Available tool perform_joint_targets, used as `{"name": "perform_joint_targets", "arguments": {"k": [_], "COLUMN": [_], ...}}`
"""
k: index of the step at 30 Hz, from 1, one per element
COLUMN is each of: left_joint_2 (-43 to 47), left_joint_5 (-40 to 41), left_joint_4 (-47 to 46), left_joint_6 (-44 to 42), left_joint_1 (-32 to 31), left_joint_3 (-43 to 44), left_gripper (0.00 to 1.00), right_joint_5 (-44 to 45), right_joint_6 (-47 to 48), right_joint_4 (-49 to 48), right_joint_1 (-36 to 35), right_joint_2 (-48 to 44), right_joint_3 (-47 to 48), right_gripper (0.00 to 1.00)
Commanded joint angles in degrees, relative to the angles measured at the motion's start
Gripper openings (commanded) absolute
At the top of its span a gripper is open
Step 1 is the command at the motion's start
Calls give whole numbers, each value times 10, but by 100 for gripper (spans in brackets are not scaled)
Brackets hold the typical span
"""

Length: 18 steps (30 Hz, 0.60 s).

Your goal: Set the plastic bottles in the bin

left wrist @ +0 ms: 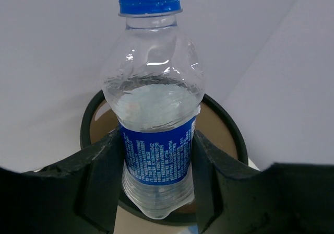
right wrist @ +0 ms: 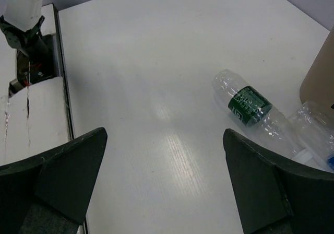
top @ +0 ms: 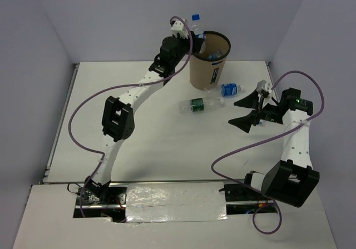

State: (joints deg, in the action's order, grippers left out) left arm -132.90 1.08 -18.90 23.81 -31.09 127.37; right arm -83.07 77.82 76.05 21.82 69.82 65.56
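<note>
The whole surface (top: 167, 143) is taken in from above and behind the arm bases, looking down and forward to the back wall. The left wrist view is set very close behind its own jaws, facing almost level toward the wall; it is filled by the blue-labelled bottle (left wrist: 156, 155) above the bin (left wrist: 85, 121), both also seen at the top of the overhead view. The right wrist view is tilted down and leftward across the surface; the green-labelled bottle (right wrist: 249, 106) is shared with the overhead view.

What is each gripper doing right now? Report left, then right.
Left gripper: letting go of the blue-label bottle, over the bin.
Right gripper: open, holding nothing.
</note>
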Motion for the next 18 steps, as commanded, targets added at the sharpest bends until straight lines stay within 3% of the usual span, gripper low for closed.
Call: {"name": "perform_joint_targets", "arguments": {"k": [1,8,15,17,18], "left_joint_2": [-12,-29,4,20,46], "left_joint_5": [67,57,60,55,52], "left_joint_4": [-85,-48,-18,4,12], "left_joint_6": [-18,-3,-21,-42,-53], "left_joint_1": [-5,-7,-8,-7,-7], "left_joint_3": [49,78,77,68,61], "left_gripper": [57,89,95,95,95], "right_joint_5": [7,19,31,43,50], "right_joint_6": [27,37,14,-25,-96], "right_joint_4": [66,66,59,12,-20], "right_joint_1": [7,13,28,43,46], "right_joint_2": [-27,-14,36,44,43], "right_joint_3": [-13,-19,18,27,27], "right_gripper": [99,100,100,100,100]}}
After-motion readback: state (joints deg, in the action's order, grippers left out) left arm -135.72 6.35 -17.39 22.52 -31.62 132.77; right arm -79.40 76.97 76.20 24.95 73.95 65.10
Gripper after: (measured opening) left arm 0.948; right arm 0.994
